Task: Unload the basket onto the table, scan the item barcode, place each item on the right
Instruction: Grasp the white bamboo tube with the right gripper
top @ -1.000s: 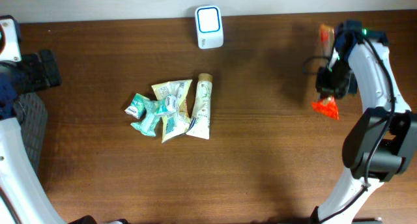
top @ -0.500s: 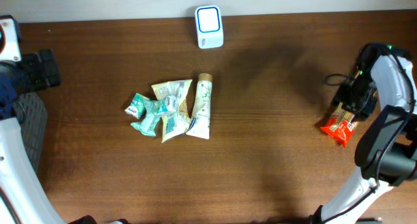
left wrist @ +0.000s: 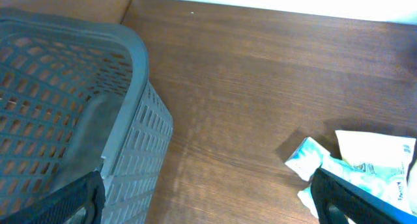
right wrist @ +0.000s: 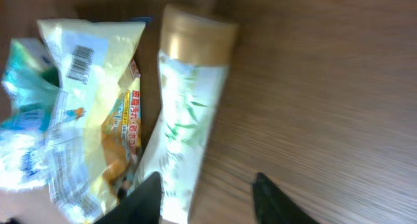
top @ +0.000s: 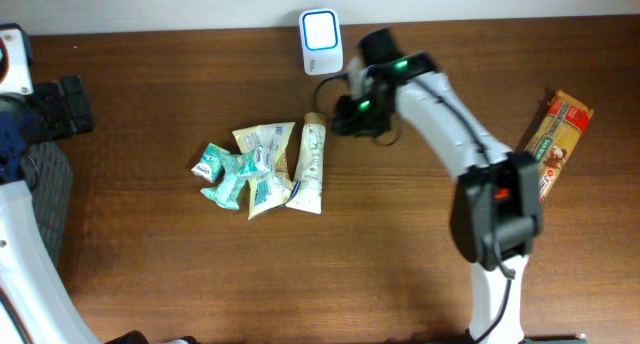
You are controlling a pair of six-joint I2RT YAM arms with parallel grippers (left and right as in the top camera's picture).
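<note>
A white barcode scanner (top: 320,41) stands at the table's back edge. A pile of items lies mid-table: a pale tube with a gold cap (top: 308,164), a yellow packet (top: 262,144) and teal packets (top: 225,174). My right gripper (top: 352,114) hovers open just right of the tube's cap, holding nothing. In the right wrist view its fingers (right wrist: 207,185) straddle bare wood beside the tube (right wrist: 192,113), and the yellow packet (right wrist: 85,74) shows a barcode. My left gripper (left wrist: 208,204) is wide open and empty at the far left, away from the pile.
An orange-and-brown snack packet (top: 555,144) lies free near the table's right edge. A grey mesh basket (left wrist: 78,120) sits at the left edge, beside my left arm. The teal packets (left wrist: 352,165) lie to the right of the left gripper.
My right gripper opened and let go of the orange snack packet at the right edge. The arm then swung left across the table to the tube's cap. The left arm has not moved.
</note>
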